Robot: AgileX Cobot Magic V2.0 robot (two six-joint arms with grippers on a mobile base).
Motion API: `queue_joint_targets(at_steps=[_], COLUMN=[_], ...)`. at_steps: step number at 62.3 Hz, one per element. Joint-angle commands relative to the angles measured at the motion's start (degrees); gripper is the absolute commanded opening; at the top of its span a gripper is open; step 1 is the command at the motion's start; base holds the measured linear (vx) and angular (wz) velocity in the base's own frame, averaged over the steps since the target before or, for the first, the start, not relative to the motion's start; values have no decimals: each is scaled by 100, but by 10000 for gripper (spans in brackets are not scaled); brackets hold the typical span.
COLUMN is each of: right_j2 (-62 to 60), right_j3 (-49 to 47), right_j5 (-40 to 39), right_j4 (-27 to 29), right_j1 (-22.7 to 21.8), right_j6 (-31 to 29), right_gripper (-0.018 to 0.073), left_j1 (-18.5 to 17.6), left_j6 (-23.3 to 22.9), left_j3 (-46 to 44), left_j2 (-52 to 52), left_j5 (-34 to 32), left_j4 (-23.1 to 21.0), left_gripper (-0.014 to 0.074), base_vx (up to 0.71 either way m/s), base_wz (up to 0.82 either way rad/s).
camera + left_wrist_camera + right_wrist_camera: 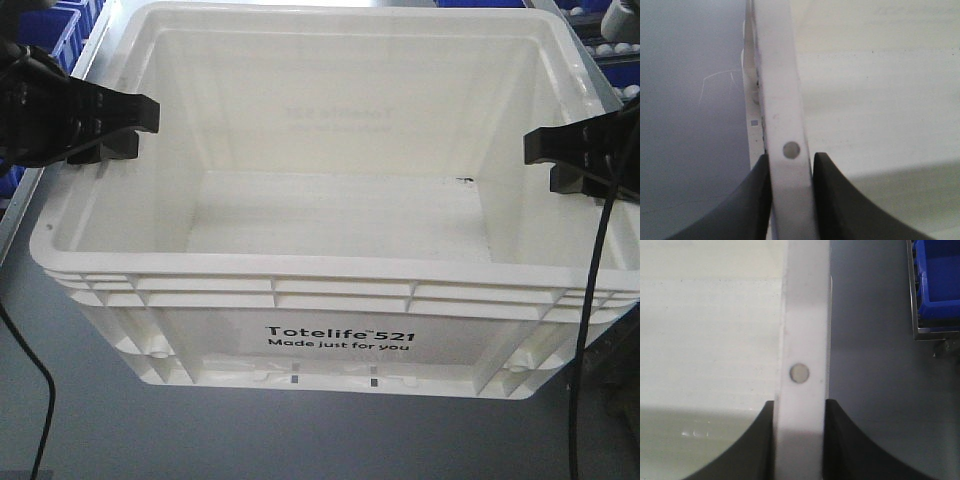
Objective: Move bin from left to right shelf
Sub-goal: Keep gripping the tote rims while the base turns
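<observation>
bin (340,335) rim inside left gripper (791,160) jaws; opposite rim inside right gripper (800,404)

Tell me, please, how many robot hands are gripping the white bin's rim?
2. The left hand clamps the left rim of the bin, and the right hand clamps its right rim. Each wrist view shows the rim pinched from both sides. No others seem hidden.

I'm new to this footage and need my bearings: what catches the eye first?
A large white bin fills the front view, empty, with black Totelife 521 print on its near side. The black left end effector and right end effector each clamp its rim on opposite sides. Blue bins sit behind, upper left.
</observation>
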Motion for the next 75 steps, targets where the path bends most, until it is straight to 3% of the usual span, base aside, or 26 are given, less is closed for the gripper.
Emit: queue_joint_targets(at_steps=[1,75], right_j2=[-206,-206], right_j3=[-219,-219], right_j5=[-616,-616], right_j4=[-295,-295], right_j1=[-49,-49], right_j6=[-89,-89], right_gripper=[-1,-1], left_j1=[24,24], left_j6=[85,85], left_j3=[-208,-208], left_j2=[-249,-249], left_j5=[-535,-530], left_j4=[194,194], left_gripper=[-6,-6], base_vx=[23,22], base_wz=[5,-2])
